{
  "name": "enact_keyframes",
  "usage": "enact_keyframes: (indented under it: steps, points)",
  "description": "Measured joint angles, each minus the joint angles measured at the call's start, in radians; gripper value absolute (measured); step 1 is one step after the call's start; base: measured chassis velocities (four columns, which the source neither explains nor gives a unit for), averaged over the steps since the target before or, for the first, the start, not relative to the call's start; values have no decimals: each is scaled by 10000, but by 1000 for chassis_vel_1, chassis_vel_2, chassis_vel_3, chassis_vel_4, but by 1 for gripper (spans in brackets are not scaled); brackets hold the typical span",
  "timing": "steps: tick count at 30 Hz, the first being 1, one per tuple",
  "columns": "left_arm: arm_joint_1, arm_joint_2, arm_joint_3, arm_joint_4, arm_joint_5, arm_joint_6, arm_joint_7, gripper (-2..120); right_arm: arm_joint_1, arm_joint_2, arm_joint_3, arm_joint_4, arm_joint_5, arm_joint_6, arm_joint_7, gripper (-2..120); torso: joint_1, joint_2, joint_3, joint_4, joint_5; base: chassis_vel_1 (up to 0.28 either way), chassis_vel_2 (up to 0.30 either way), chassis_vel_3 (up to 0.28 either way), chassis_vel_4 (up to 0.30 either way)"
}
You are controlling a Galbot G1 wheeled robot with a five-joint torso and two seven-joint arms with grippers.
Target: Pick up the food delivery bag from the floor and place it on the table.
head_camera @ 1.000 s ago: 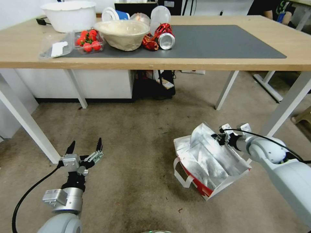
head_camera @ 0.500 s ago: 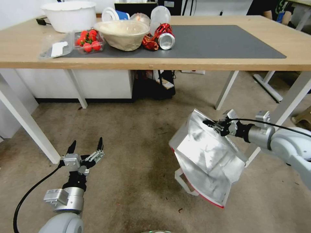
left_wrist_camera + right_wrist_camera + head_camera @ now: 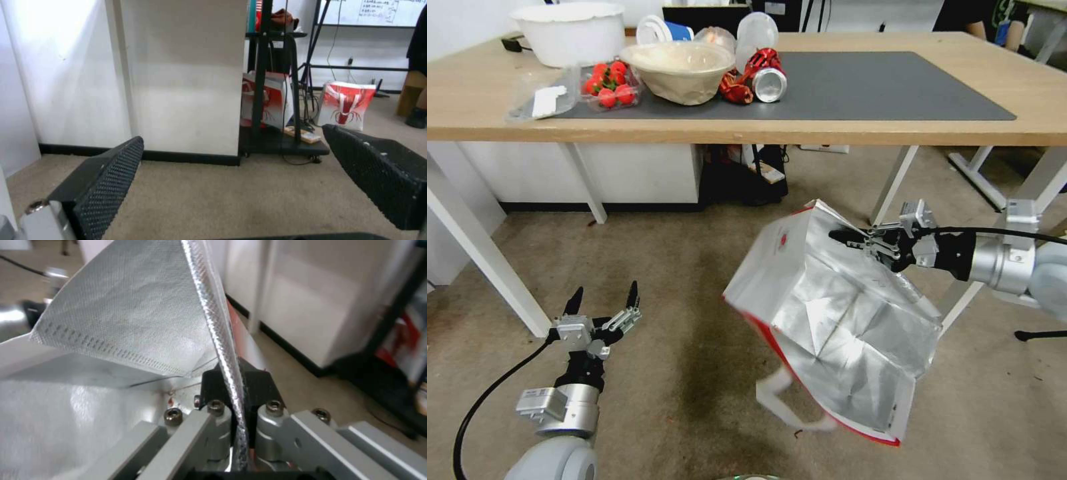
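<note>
Right hand clamps the food delivery bag rim above bare floor; left hand spread wide

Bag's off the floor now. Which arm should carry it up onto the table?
Right. The right gripper is shut on the food delivery bag at its foil rim, and the bag hangs below the table edge. The left gripper is open and empty, low over the floor.
</note>
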Motion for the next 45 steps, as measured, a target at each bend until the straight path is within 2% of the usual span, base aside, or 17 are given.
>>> enact_keyframes:
  steps: [4, 5, 11, 33, 45]
  points:
    - [-20, 16, -5, 0, -2, 0, 0, 100, -30, -191, 87, 108, 263, 256, -380, 0, 0, 0, 0, 0, 2, 0, 0, 0, 0]
    - [-39, 25, -6, -8, -4, 7, 12, 100, -61, -529, 185, 370, 761, 536, -866, 0, 0, 0, 0, 0, 1, 0, 0, 0, 0]
    - [-62, 75, -38, -23, -52, 7, 112, 100, -81, -818, 192, 550, 1690, 709, -1653, 0, 0, 0, 0, 1, 2, 0, 0, 0, 0]
    - [-129, 97, -112, 17, -263, -67, 435, 100, -717, -1081, 320, 889, 2234, 314, -1790, 0, 9, 45, 17, 0, 2, 0, 0, 0, 0]
    - [-84, 82, -147, 30, -301, -155, 505, 100, -1038, -1102, 533, 991, 2215, 159, -1609, 0, 23, 522, 477, 0, 2, 0, 0, 0, 0]
